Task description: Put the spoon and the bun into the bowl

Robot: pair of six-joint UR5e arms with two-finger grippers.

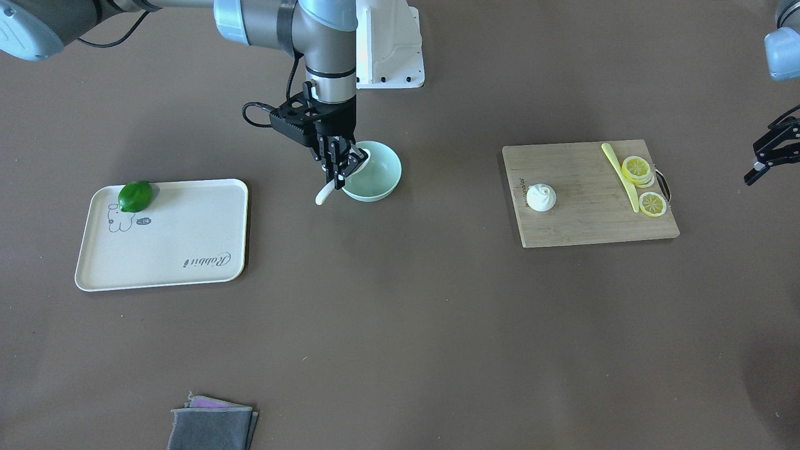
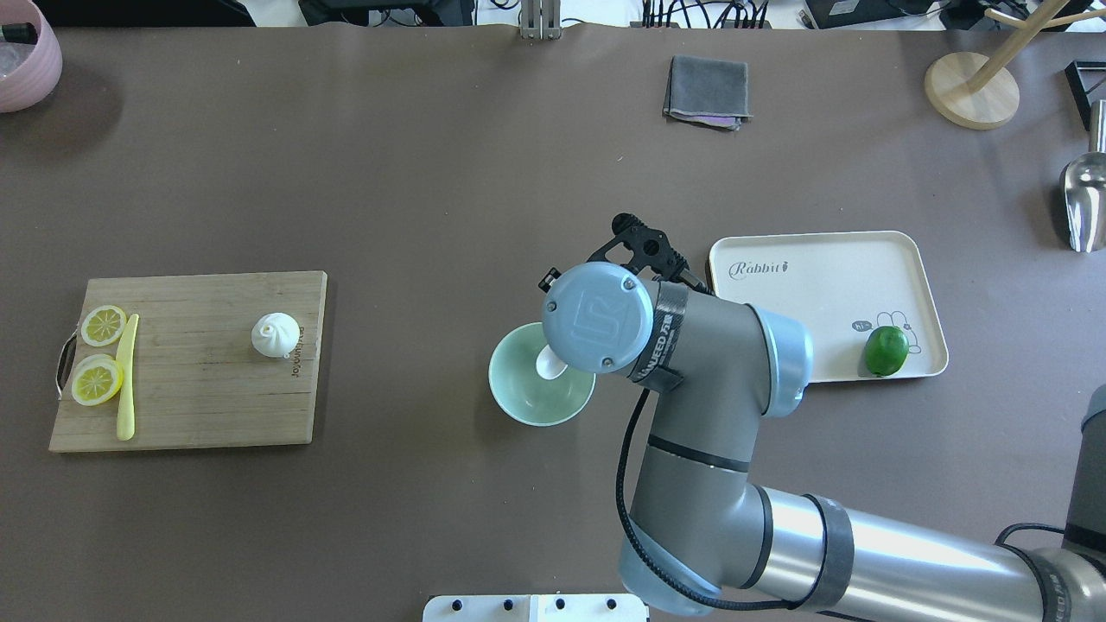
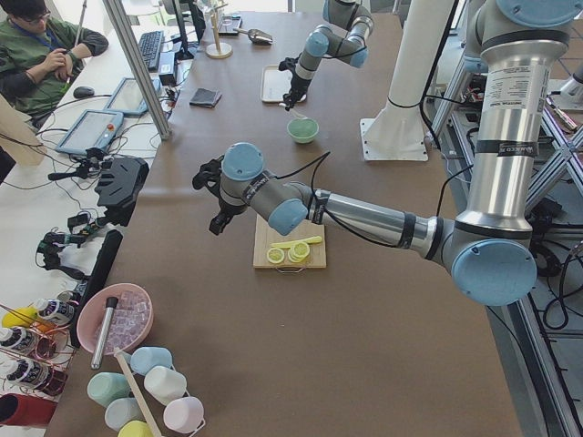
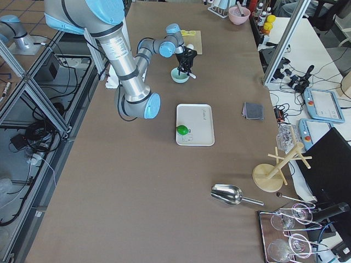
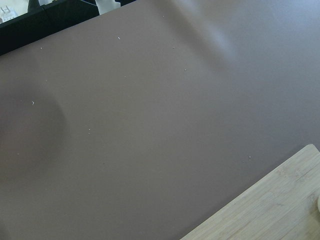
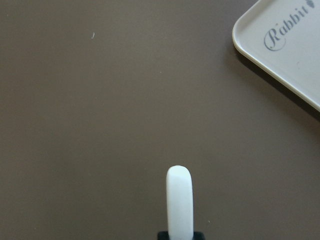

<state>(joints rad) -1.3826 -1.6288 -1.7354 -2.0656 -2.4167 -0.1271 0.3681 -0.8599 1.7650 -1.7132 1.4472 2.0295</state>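
The white spoon (image 1: 323,195) hangs in my right gripper (image 1: 344,172), which is shut on it at the near rim of the mint-green bowl (image 1: 382,182). Its scoop lies inside the bowl (image 2: 518,399) in the overhead view (image 2: 549,363), and its handle sticks out past the rim. The handle also shows in the right wrist view (image 6: 179,200). The white bun (image 1: 541,197) sits on the wooden cutting board (image 1: 587,232), far from the bowl. My left gripper (image 1: 759,167) hovers open and empty beyond the board's far end.
A yellow knife (image 1: 620,176) and lemon slices (image 1: 638,167) lie on the board. A cream tray (image 1: 162,250) carries a green lime (image 1: 135,195). A folded grey cloth (image 1: 212,426) lies at the table's operator-side edge.
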